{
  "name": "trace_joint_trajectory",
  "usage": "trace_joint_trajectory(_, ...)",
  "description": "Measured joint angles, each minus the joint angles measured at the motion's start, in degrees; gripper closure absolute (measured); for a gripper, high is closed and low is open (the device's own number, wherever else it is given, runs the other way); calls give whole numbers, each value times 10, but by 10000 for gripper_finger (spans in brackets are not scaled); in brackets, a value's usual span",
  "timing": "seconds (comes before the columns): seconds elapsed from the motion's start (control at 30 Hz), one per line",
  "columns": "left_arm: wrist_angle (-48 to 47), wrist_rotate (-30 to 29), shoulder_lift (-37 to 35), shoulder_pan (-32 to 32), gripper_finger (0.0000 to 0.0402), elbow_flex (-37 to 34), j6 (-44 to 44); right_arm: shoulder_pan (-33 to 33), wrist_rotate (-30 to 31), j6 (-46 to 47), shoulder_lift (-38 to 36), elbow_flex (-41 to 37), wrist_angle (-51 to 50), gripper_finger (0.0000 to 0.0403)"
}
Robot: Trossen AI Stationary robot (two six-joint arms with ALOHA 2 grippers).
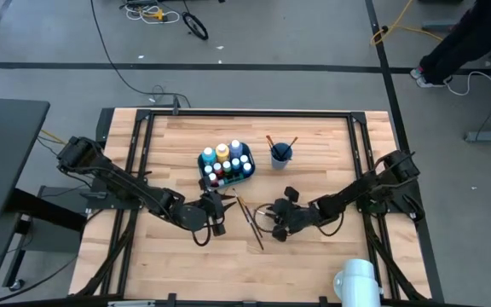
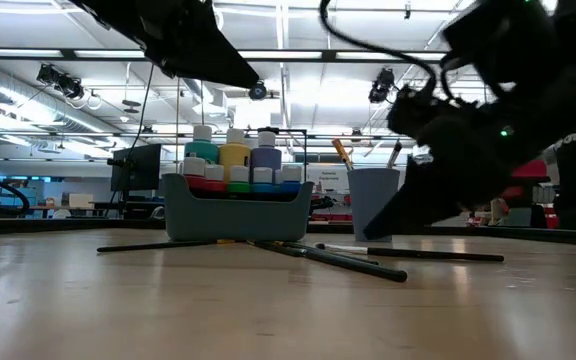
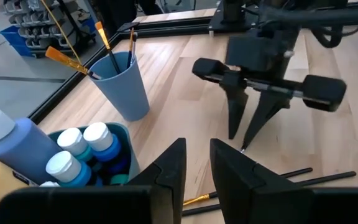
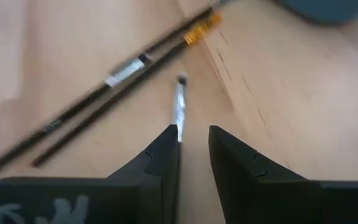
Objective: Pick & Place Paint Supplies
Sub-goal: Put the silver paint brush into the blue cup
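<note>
Found the right gripper (image 1: 278, 232) low over the wooden table (image 1: 314, 264), just right of the loose paintbrushes (image 1: 250, 217) lying there. Saw its fingers (image 3: 236, 118) drawn into a narrow V, parted around a thin silver-collared brush (image 4: 179, 102) that lay on the table.

Found the left gripper (image 1: 218, 228) just in front of the teal bin (image 2: 233, 215), on the other side of those loose brushes. Saw its fingers (image 3: 169, 168) released, parted by a slim gap with bare wood showing between them and nothing grasped.

Counted the paint bottles (image 1: 226, 160) standing upright and packed together in the bin, white caps up: blue, yellow, red and white among them. Noted the blue cup (image 1: 280, 153) just right of the bin, apart from it, with orange-tipped brushes (image 3: 73, 59) leaning inside. Noted the loose brushes crossing one another on the table between the two grippers, dark-handled, one with a gold collar.
</note>
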Motion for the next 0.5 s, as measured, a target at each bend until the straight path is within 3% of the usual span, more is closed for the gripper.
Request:
trace_joint_trajectory(0.1, 0, 0, 0, 0, 320, 0, 0, -13, -14, 9, 0, 19, -57, 307)
trace_joint_trajectory(0.5, 0, 1, 0, 0, 320, 0, 0, -31, -36, -60, 1, 92, -69, 307)
